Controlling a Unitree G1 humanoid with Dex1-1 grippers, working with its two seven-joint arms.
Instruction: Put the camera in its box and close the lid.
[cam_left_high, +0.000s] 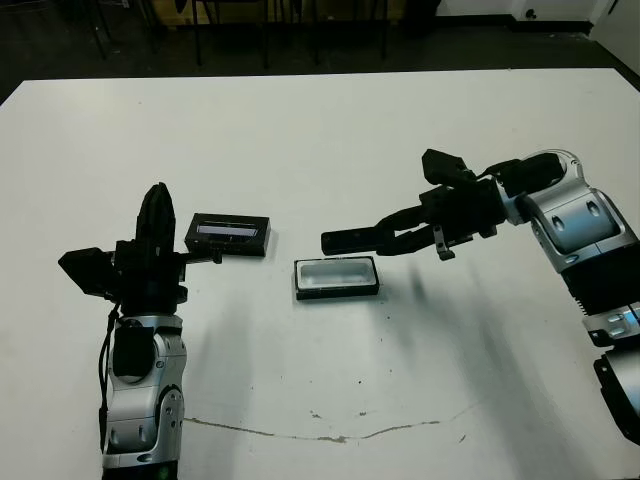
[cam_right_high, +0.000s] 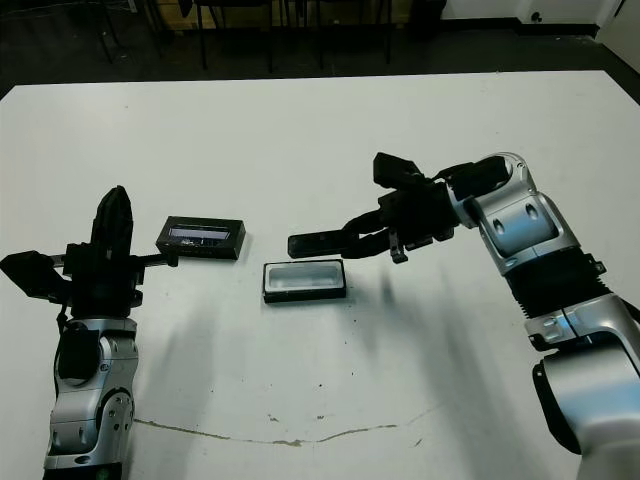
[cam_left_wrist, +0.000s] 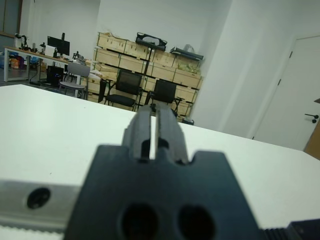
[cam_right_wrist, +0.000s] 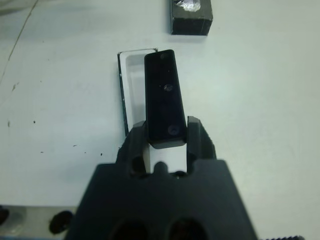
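The camera (cam_right_wrist: 163, 95), a flat matte-black bar with rounded corners, was held clamped at one end by the right gripper (cam_right_wrist: 166, 137), hovering just above the box (cam_left_high: 336, 277). Its screen could not be made out. The box, a shallow black tray lined in white, lay on the white table (cam_left_high: 330, 150), partly hidden in the wrist view. The lid (cam_left_high: 231, 234), black with a pale glossy stripe, lay left of the box. The left gripper (cam_left_wrist: 154, 125) was closed on nothing, pointing forward, nearly level, beside the lid.

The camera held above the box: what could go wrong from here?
1. The right gripper holds the camera only at one end, so it may tilt or slip.
2. It hangs over the box's far rim, so it may land on the edge.
3. The lid lies nearby, and a push could shift it.
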